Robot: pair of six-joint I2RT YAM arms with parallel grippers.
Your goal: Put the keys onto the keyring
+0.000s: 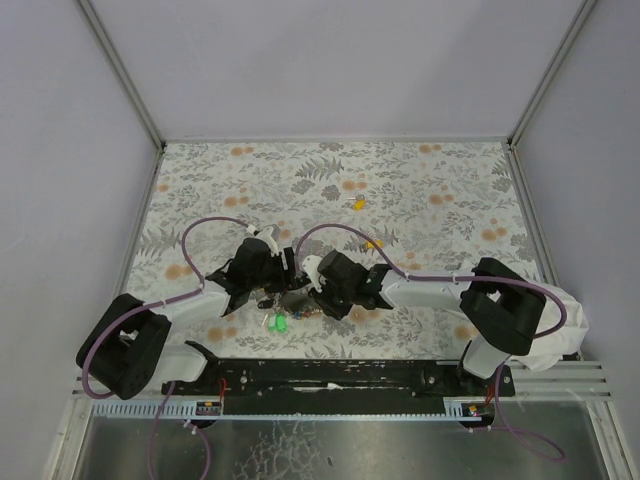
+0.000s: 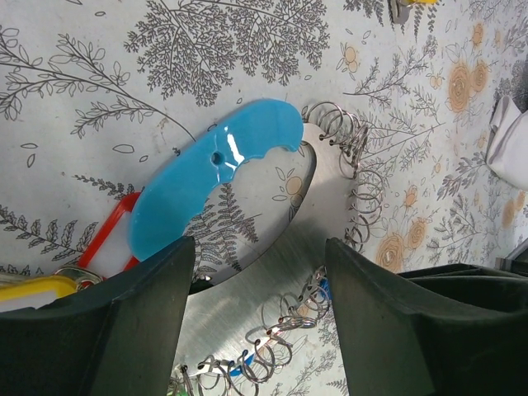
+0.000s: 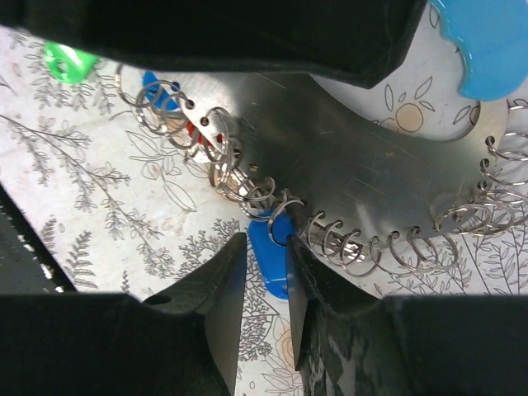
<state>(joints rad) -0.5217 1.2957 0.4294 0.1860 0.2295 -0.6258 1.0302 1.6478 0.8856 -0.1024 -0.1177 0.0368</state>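
Observation:
A silvery crescent plate carries several small wire rings along its edge, next to a light-blue curved strip. My left gripper is open, its jaws straddling the plate. In the right wrist view a blue-capped key hangs on one keyring at the plate's edge. My right gripper is partly open around that blue cap. A green-capped key and another blue one lie further along. Two yellow keys lie loose on the floral cloth beyond both grippers.
A yellow piece and a red piece lie by the strip's lower end. A green key sits just in front of the grippers. White walls enclose the cloth; a white rag lies at right.

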